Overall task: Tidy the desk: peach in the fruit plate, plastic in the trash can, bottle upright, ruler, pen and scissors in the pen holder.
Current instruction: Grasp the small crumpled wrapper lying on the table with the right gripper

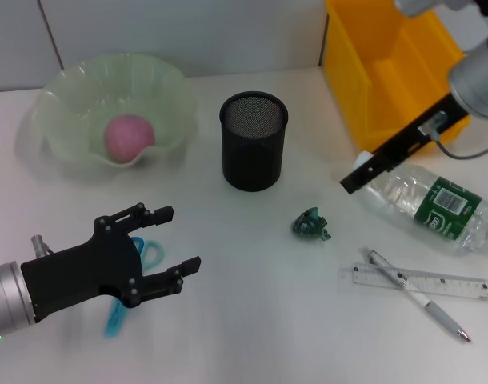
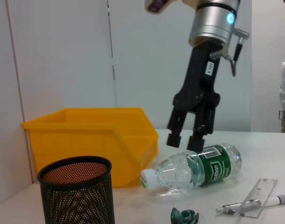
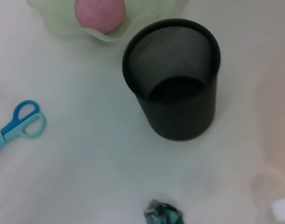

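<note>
At the head view's right, the bottle (image 1: 436, 204) lay on its side (cap toward the bin), directly beneath the right gripper (image 2: 185, 140), whose fingers seemingly stood apart, holding nothing.

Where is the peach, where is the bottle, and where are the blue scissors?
peach (image 1: 129, 136), head view, on its rounded pink top.
bottle (image 2: 198, 168), left wrist view, on the clear body beside the green label.
scissors (image 3: 20, 122), right wrist view, on the blue handle loops.
</note>
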